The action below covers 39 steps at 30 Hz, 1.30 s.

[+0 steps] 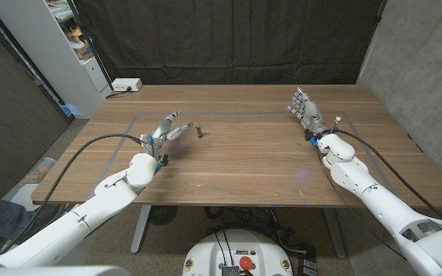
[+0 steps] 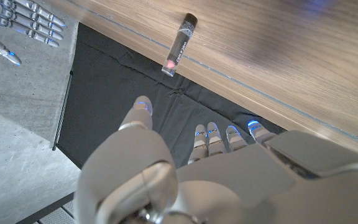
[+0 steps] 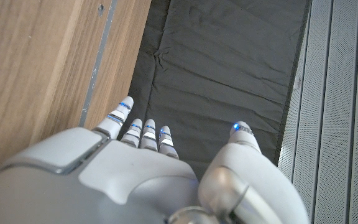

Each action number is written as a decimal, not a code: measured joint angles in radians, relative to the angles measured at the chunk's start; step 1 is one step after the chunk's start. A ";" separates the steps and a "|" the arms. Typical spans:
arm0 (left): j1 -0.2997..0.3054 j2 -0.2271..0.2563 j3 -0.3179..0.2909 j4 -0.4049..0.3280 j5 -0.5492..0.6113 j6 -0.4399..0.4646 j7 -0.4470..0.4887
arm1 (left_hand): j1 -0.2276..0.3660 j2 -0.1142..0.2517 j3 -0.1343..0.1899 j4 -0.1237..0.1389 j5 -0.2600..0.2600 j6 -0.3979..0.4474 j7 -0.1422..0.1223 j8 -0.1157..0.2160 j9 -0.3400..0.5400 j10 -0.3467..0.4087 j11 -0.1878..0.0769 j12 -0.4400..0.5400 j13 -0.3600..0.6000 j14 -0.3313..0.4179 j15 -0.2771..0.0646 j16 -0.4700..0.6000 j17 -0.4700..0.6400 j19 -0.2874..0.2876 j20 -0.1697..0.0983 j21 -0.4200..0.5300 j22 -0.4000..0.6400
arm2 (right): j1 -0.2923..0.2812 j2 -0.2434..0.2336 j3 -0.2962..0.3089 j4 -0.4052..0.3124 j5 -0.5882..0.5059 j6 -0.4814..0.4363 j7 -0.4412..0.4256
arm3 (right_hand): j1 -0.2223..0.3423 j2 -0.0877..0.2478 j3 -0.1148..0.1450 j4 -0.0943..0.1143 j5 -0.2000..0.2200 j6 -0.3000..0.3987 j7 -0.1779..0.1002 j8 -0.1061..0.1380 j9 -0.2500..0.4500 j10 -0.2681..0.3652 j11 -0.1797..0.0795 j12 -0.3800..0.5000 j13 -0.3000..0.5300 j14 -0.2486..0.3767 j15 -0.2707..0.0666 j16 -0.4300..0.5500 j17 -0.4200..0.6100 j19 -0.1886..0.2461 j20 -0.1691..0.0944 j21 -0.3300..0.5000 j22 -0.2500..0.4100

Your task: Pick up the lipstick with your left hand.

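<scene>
A small dark lipstick (image 1: 199,130) stands upright on the wooden table (image 1: 244,165), left of centre and toward the back. In the left wrist view the lipstick (image 2: 180,44) is a dark tube with a pinkish end. My left hand (image 1: 167,130) is open, its fingers stretched toward the lipstick and stopping a short way to its left, apart from it. From the left wrist, the left hand (image 2: 197,168) has spread fingers and holds nothing. My right hand (image 1: 305,111) stands open on the right side, fingers pointing away. The right hand (image 3: 148,168) holds nothing.
A thin taped rectangle marks the table's middle. Behind the table hangs a black curtain (image 1: 229,42). A white power strip (image 1: 126,85) sits by the back left corner, next to a white shelf unit (image 1: 60,46). A black cable (image 1: 90,146) runs along my left arm.
</scene>
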 measured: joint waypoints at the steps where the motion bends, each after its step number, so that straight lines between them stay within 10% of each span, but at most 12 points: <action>1: 0.000 0.000 0.000 0.000 0.000 0.001 0.000 | 0.000 0.000 0.000 0.000 0.000 0.000 0.000 0.000 0.000 0.000 0.000 0.000 0.000 0.000 0.000 0.000 0.000 0.000 0.000 0.000 0.000 | 0.000 0.000 0.000 0.001 0.001 0.001 0.000 | 0.000 0.000 0.000 0.000 0.000 0.000 0.000 0.000 0.000 0.000 0.000 0.000 0.003 0.000 0.000 0.000 0.000 0.000 0.000 0.000 0.000; 39: -0.070 -0.007 0.108 -0.009 0.151 0.133 0.010 | 0.013 -0.005 0.004 0.004 0.000 0.006 -0.005 0.000 0.000 0.011 0.000 0.000 0.000 0.009 -0.002 0.000 0.000 0.000 0.000 0.000 0.000 | 0.013 0.018 0.003 0.041 0.010 0.020 0.018 | 0.000 0.000 -0.004 -0.004 0.000 0.000 0.000 0.000 0.000 0.000 0.000 0.000 0.004 0.006 0.005 0.000 0.000 0.000 0.000 0.000 0.000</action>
